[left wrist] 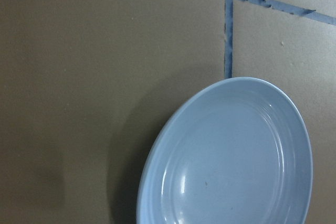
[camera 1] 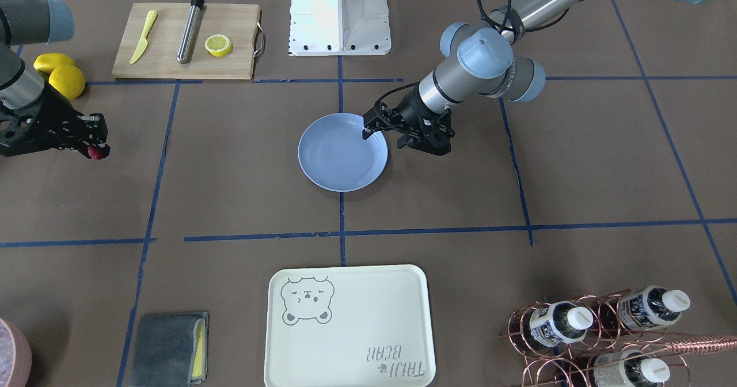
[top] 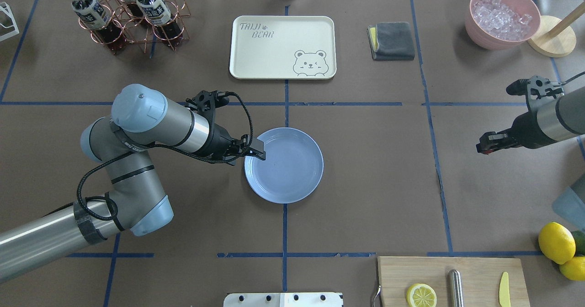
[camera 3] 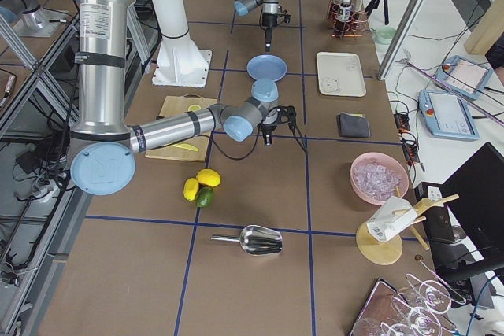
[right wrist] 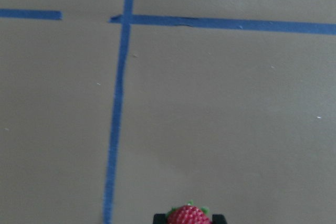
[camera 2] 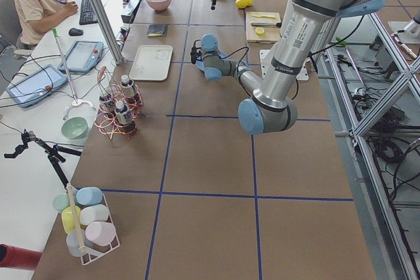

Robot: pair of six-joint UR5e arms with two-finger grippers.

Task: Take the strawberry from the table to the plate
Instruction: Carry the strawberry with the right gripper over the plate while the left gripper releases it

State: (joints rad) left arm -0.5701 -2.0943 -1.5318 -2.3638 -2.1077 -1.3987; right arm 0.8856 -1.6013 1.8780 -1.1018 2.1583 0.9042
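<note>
Strawberry (camera 1: 98,153) sits pinched between the right gripper (camera 1: 94,146) fingertips, red body with green cap visible at the bottom edge of the right wrist view (right wrist: 188,215). It is over bare brown table (camera 1: 242,168) on the robot's right side, near a blue tape line and well apart from the plate (camera 1: 339,165). The berry doesn't touch the paper. Left gripper (camera 1: 384,137) hangs at the plate's rim, fingers spread, nothing between them. Lemons (camera 1: 59,74) and cutting board (camera 1: 173,59) lie behind the right gripper.
</note>
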